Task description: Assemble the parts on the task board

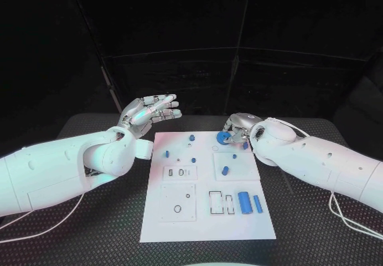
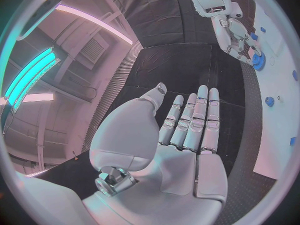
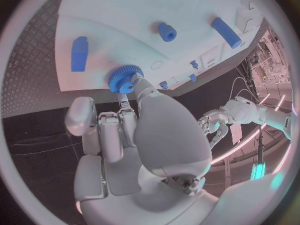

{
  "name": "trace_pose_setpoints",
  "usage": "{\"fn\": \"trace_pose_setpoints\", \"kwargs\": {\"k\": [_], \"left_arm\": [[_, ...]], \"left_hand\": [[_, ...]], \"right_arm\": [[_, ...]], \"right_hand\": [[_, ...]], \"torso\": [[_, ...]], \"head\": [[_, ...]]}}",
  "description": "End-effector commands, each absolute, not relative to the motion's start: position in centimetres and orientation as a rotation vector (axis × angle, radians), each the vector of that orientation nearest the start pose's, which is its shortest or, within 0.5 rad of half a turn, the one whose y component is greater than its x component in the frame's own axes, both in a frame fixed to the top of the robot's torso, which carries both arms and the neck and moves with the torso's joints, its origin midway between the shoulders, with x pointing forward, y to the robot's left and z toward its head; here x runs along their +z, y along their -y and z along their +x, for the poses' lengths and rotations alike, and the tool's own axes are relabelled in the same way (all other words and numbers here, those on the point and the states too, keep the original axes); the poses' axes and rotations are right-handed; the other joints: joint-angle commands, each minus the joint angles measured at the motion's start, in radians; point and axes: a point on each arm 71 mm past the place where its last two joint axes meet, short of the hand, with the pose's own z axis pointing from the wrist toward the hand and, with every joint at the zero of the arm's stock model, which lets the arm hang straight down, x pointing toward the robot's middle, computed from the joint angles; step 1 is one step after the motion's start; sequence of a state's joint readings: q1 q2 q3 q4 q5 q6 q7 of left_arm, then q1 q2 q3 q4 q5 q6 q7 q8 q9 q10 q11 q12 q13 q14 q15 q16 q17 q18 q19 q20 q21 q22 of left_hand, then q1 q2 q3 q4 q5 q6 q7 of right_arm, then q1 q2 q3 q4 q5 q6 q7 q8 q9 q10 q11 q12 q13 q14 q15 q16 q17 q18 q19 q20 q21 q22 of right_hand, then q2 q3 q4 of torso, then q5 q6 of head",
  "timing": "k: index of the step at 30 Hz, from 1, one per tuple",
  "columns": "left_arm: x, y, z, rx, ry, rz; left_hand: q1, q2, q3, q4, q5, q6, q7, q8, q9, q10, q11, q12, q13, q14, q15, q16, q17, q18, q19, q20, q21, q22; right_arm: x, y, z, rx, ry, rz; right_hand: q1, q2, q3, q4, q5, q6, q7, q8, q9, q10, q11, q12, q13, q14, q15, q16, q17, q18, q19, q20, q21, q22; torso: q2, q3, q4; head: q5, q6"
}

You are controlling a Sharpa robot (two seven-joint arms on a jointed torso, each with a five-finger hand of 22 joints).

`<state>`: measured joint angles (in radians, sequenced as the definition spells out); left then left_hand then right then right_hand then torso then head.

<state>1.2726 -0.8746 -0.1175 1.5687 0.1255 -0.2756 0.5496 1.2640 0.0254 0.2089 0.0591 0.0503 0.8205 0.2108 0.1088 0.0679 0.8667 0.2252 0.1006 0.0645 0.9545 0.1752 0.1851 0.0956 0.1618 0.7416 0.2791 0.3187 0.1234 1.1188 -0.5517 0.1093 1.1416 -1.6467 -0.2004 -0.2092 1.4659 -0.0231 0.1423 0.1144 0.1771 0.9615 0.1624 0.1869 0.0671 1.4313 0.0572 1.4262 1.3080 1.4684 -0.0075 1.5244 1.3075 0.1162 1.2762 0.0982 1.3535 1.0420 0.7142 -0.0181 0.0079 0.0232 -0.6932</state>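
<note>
From the head view, you see the white task board (image 1: 180,221) lying on the black bench (image 1: 319,233). Most blue parts lie loose on it: a cylinder (image 1: 245,203) and a thin bar (image 1: 258,204) near the front right, small pieces further back, so the assembly looks early, with most left to do. Your right hand (image 1: 238,132) sits at the board's far right corner, its fingers pinching a blue gear (image 1: 225,138). Your left hand (image 1: 149,113) hangs raised off the board's far left corner.

From the left wrist view, the left hand (image 2: 178,140) is flat, fingers (image 2: 199,116) straight and slightly apart, holding nothing.

From the right wrist view, the right hand (image 3: 134,130) grips the toothed gear (image 3: 125,78) at the board's edge (image 3: 69,82), fingers (image 3: 119,130) closed on it
</note>
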Motion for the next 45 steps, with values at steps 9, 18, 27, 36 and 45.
{"fn": "trace_pose_setpoints", "kwargs": {"k": [9,18,27,36,45], "left_arm": [[-16.0,-21.2,48.4,-1.688,-1.292,-1.114],[-16.0,-21.2,48.4,-1.687,-1.292,-1.114],[-16.0,-21.1,48.5,-1.687,-1.292,-1.113],[-16.0,-20.9,48.6,-1.689,-1.294,-1.113],[-16.0,-20.9,48.6,-1.688,-1.294,-1.113]], "left_hand": [[0.003,0.01,-0.002,-0.006,0.004,0.002,0.068,-0.004,-0.001,0.005,0.0,-0.006,-0.001,0.006,0.0,-0.005,-0.001,0.019,0.007,0.003,0.001,-0.001],[0.003,0.01,-0.002,-0.006,0.004,0.002,0.068,-0.004,-0.001,0.005,0.0,-0.006,-0.001,0.006,0.0,-0.005,-0.001,0.019,0.007,0.003,0.001,-0.001],[0.003,0.01,-0.002,-0.006,0.004,0.002,0.068,-0.004,-0.001,0.005,0.0,-0.006,-0.001,0.006,0.0,-0.005,-0.001,0.019,0.007,0.003,0.001,-0.001],[0.003,0.01,-0.002,-0.006,0.004,0.002,0.068,-0.004,-0.001,0.005,0.0,-0.006,-0.001,0.006,0.0,-0.005,-0.001,0.019,0.007,0.003,0.001,-0.001],[0.003,0.011,-0.002,-0.007,0.004,0.001,0.068,-0.005,-0.002,0.004,0.0,-0.007,-0.001,0.006,0.0,-0.007,-0.002,0.019,0.007,0.003,0.0,-0.002]], "right_arm": [[-19.0,13.8,53.5,0.518,-1.581,-0.193],[-18.2,10.0,52.1,0.567,-1.551,-0.26],[-18.5,7.3,52.1,0.56,-1.557,-0.299],[-19.9,5.6,51.7,0.556,-1.593,-0.349],[-20.2,5.3,51.8,0.543,-1.591,-0.351]], "right_hand": [[-0.03,0.015,0.021,0.008,0.011,0.037,-0.021,-0.005,0.0,0.013,-0.001,0.007,0.063,0.08,-0.01,0.004,0.155,-0.014,0.007,-0.005,0.006,0.002],[-0.048,0.004,0.025,0.011,0.009,0.041,-0.022,-0.011,-0.001,0.015,-0.002,0.007,0.065,0.08,-0.01,0.004,0.155,-0.015,0.008,-0.006,0.006,0.003],[-0.066,-0.004,0.025,0.018,0.004,0.044,-0.022,-0.017,-0.001,0.014,-0.002,0.004,0.063,0.08,-0.011,0.003,0.153,-0.014,0.007,-0.006,0.006,0.002],[-0.073,-0.012,0.025,0.019,0.004,0.041,-0.021,-0.023,-0.002,0.012,-0.001,0.001,0.06,0.079,-0.01,0.003,0.152,-0.015,0.007,-0.006,0.006,0.003],[-0.083,-0.027,0.025,0.019,-0.001,0.031,-0.017,-0.036,-0.003,0.007,0.002,-0.005,0.054,0.079,-0.008,0.003,0.153,-0.015,0.007,-0.005,0.006,0.003]], "torso": [[0.001,-0.0002,0.0004],[0.001,-0.0007,-0.0003],[0.002,-0.0008,0.0001],[0.002,0.0004,0.0001],[0.0,0.0007,-0.0012]], "head": [[0.004,0.001],[0.007,-0.001],[0.007,-0.004],[0.005,-0.012],[0.008,-0.015]]}}
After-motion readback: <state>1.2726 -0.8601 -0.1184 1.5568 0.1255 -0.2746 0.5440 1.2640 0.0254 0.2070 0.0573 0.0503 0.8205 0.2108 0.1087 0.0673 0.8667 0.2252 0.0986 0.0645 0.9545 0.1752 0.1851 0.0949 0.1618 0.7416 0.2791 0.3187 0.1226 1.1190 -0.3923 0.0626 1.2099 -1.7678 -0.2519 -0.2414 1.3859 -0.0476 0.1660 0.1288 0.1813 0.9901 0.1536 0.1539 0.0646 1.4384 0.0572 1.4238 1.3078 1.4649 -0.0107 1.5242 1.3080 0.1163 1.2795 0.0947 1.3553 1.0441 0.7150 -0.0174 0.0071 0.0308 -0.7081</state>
